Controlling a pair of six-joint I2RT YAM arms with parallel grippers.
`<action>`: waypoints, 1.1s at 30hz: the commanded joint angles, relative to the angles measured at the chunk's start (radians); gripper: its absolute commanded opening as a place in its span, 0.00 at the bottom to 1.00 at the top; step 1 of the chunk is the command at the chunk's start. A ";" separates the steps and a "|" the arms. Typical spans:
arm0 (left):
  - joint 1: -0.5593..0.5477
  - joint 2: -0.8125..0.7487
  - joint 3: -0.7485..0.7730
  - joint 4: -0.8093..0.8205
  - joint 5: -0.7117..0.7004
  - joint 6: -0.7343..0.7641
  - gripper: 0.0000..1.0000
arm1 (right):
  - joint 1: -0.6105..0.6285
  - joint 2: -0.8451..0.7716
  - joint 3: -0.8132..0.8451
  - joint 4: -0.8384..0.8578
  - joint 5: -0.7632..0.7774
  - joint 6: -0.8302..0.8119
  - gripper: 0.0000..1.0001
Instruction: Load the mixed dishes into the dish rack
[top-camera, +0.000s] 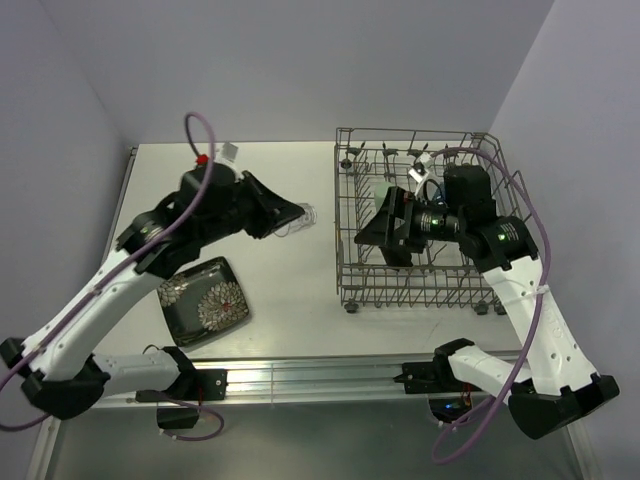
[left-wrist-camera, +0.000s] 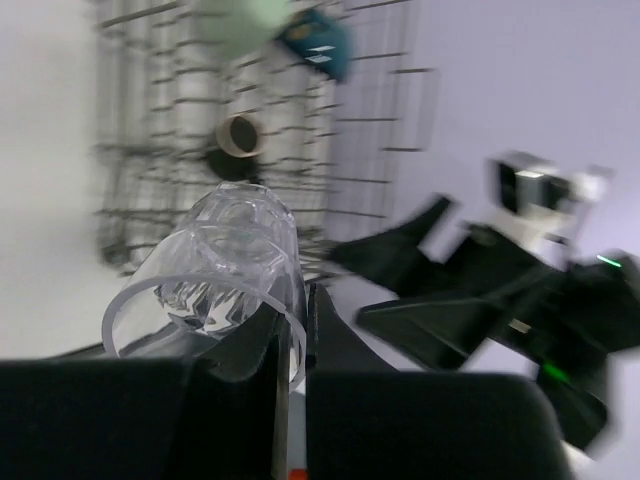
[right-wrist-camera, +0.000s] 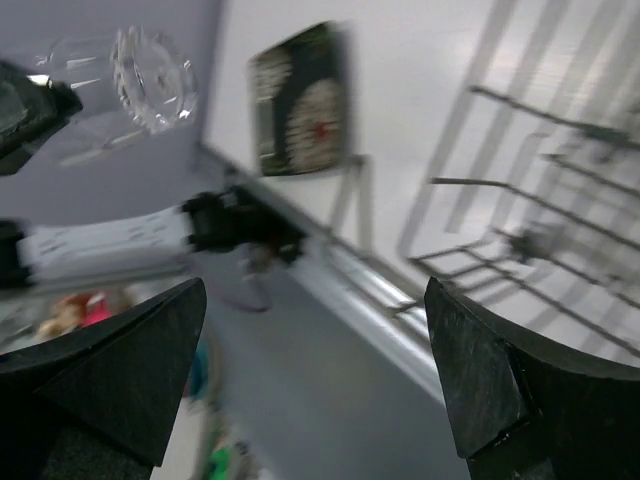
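Observation:
My left gripper (top-camera: 292, 214) is shut on the rim of the small clear glass (top-camera: 303, 220) and holds it in the air left of the grey wire dish rack (top-camera: 410, 133). In the left wrist view the glass (left-wrist-camera: 225, 265) lies sideways, its wall pinched in the gripper (left-wrist-camera: 291, 322), with the rack (left-wrist-camera: 170, 110) behind. A pale green cup (left-wrist-camera: 245, 25) and a tan-rimmed round dish (left-wrist-camera: 240, 135) show blurred in the rack. My right gripper (top-camera: 384, 232) hangs open and empty over the rack; in its own view (right-wrist-camera: 315, 370) the jaws are wide apart. The square black floral plate (top-camera: 203, 300) lies on the table at the front left.
The right wrist view shows the glass (right-wrist-camera: 150, 80), the plate (right-wrist-camera: 305, 100) and rack wires (right-wrist-camera: 540, 200). The right arm (left-wrist-camera: 500, 290) is close to the right of the glass. A metal rail (top-camera: 300, 380) runs along the table's near edge. Walls close in left, back and right.

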 joint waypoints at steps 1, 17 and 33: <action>0.027 -0.092 -0.062 0.201 0.083 -0.035 0.00 | 0.012 -0.013 -0.024 0.241 -0.373 0.164 0.97; 0.029 -0.228 -0.545 1.078 0.291 -0.325 0.00 | 0.064 0.030 -0.105 0.702 -0.528 0.555 0.96; 0.027 -0.232 -0.562 1.158 0.331 -0.385 0.00 | 0.064 0.025 -0.205 0.994 -0.511 0.753 0.94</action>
